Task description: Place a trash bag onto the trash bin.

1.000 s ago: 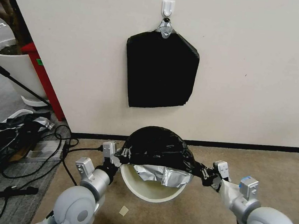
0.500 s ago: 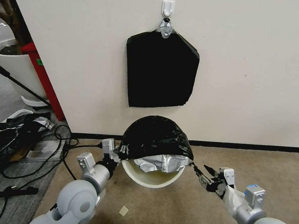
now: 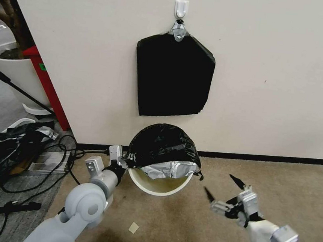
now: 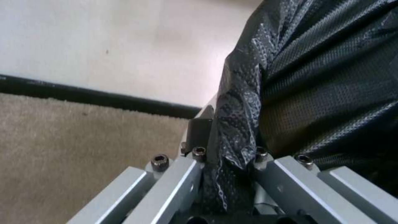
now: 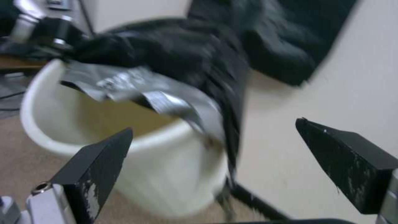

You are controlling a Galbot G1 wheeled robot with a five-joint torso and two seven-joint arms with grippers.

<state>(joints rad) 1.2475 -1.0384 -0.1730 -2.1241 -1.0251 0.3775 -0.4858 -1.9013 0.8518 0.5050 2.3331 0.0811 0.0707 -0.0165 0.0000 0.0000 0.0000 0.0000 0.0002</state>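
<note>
The right gripper (image 3: pixel 223 186) hangs over the carpet (image 3: pixel 182 232) with jaws spread, apart from the trash bin (image 3: pixel 152 186). Beyond, the glossy black, silver-patched trash bag (image 3: pixel 162 149) drapes the bin's far rim, pinched by the left gripper (image 3: pixel 127 159).

trash bin (image 3: pixel 155 186) far rim hidden — under trash bag (image 3: pixel 163 147), base unseen

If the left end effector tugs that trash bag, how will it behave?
Probably floppy: the trash bag drapes crumpled over the trash bin. Likely light and slippery, being thin glossy film bunched in the left end effector.
</note>
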